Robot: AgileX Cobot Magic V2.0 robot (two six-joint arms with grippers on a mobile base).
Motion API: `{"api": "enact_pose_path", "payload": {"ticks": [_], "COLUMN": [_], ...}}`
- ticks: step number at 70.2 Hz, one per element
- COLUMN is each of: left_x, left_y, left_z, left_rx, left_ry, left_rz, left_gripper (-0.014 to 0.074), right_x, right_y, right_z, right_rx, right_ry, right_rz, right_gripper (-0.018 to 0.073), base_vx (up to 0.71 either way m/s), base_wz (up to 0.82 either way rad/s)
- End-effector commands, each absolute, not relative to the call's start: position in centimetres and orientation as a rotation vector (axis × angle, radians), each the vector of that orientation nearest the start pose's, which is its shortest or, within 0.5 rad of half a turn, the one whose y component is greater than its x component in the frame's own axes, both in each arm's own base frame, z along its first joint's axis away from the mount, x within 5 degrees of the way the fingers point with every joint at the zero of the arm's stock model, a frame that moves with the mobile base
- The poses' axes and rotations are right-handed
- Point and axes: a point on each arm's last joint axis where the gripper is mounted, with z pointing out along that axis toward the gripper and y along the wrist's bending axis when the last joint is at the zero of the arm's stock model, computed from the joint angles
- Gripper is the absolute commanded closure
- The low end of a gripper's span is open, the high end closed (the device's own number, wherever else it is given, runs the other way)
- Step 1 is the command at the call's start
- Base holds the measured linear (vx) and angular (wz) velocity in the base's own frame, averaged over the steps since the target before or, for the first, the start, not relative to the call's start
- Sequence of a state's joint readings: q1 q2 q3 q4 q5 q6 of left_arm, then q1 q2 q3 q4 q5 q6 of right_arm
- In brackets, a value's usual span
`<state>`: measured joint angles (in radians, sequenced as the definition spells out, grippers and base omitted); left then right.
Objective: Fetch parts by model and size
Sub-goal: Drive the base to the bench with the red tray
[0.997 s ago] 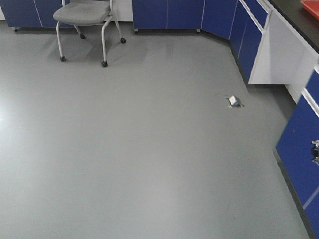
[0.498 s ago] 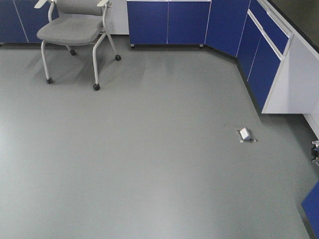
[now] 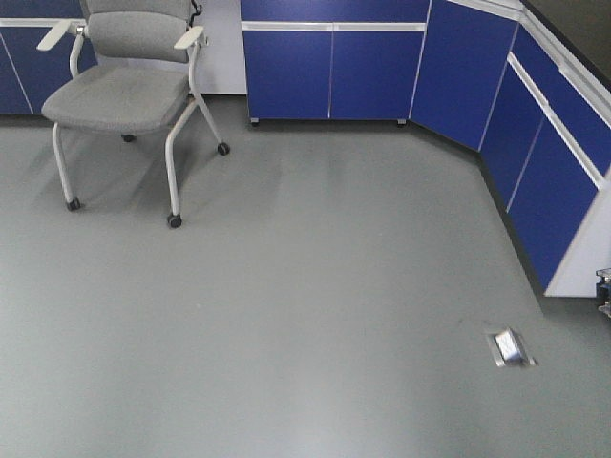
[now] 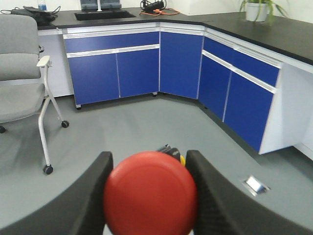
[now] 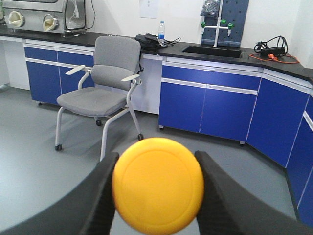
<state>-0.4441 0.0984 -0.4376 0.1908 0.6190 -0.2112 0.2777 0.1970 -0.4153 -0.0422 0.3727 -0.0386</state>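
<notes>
Red push-button switch [image 4: 150, 193] is clamped in the left tool [image 4: 149, 156], its round mushroom cap filling the gap between the two dark fingers [image 4: 90, 193] and touching both. The switch base is hidden behind the cap. A small dark piece with a yellow spot [image 4: 172, 152] shows just above the cap; what it is cannot be told. Yellow push-button switch [image 5: 158, 185] is gripped in the same way by the right tool [image 5: 156, 159], its cap pressed between that tool's dark fingers [image 5: 100, 198], base again hidden.

Both tools hang above a grey floor [image 3: 305, 286], well apart from any furniture. Ahead of the left tool, a metal floor plate [image 4: 256, 184] is set into the floor near blue cabinets [image 4: 115, 68] that turn a corner beneath a black counter [image 4: 274, 34]. The counter carries a sink [image 4: 102, 14] and a potted plant [image 4: 257, 10]. Ahead of the right tool stands a grey wheeled chair [image 5: 105, 83] just in front of the counter, on which rest a water bottle [image 5: 161, 32] and an orange cable [image 5: 271, 55]. The front-facing view shows the chair, the cabinets and the floor plate, set well apart.
</notes>
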Motion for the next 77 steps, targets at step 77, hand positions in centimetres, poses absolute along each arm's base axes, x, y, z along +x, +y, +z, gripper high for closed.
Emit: {"api": "enact_pose_path", "payload": {"ticks": [77], "left_x": [3.23], "left_y": [-0.54], "left_z": [31.11], "left_rx": [0.257], "left_ry": [1.650], "left_rz": [-0.292], "left_gripper": [0.0603], "right_x": [5.16], "right_y": [1.33], "right_z": [32.17], "right_rx": [-0.271], "right_ry": [1.518], "right_rz": [0.137], "right_gripper": [0.0569], "base_vx": [0.56], "base_wz": [-0.10]}}
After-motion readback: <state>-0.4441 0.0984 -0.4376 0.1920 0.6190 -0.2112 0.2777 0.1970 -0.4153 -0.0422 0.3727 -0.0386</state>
